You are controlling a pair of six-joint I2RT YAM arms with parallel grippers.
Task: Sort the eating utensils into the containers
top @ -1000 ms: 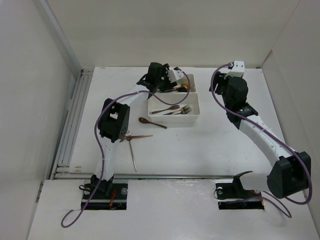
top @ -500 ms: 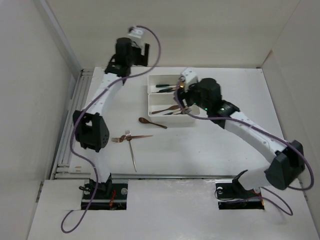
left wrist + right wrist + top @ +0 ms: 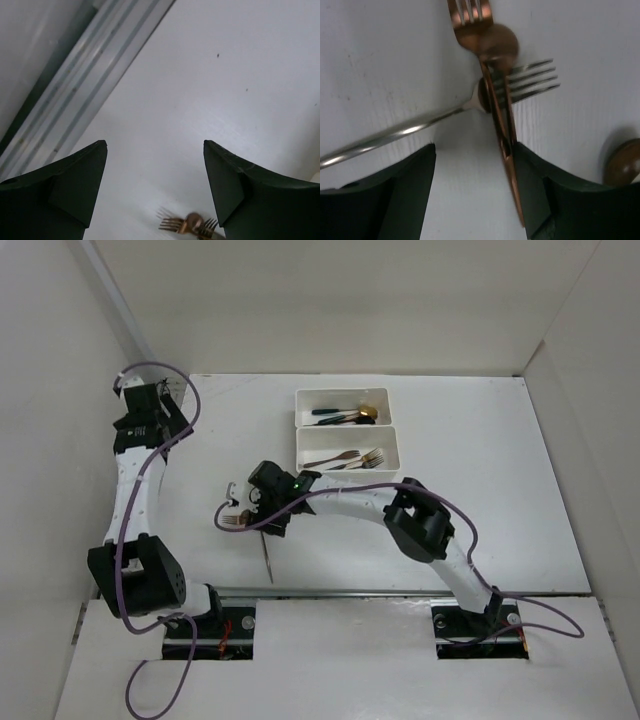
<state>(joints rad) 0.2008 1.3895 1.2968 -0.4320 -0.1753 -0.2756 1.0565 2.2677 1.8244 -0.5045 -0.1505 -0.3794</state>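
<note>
The right gripper point(image 3: 474, 160) is hanging spread wide and empty over two crossed forks left of centre in the top view. The copper fork point(image 3: 499, 120) is lying between its fingers, nearer the right one, long axis running up the wrist frame. The silver fork point(image 3: 410, 131) is trailing leftward. The left gripper point(image 3: 155, 150), also gaping and empty, is standing far off at upper left. The trays point(image 3: 347, 474) are lying up-right.

Plain white booth closes round a white table point(image 3: 480, 440) under soft, even light.
Pale, bare panels stand on three sides: a left wall point(image 3: 50, 440), a back wall point(image 3: 330, 300) and a right wall point(image 3: 600, 390). Grooved metal rails point(image 3: 154, 495) run along the table's left edge, a further metal strip point(image 3: 340, 592) lines its near edge, and a white board point(image 3: 350, 660) lies in front.
</note>
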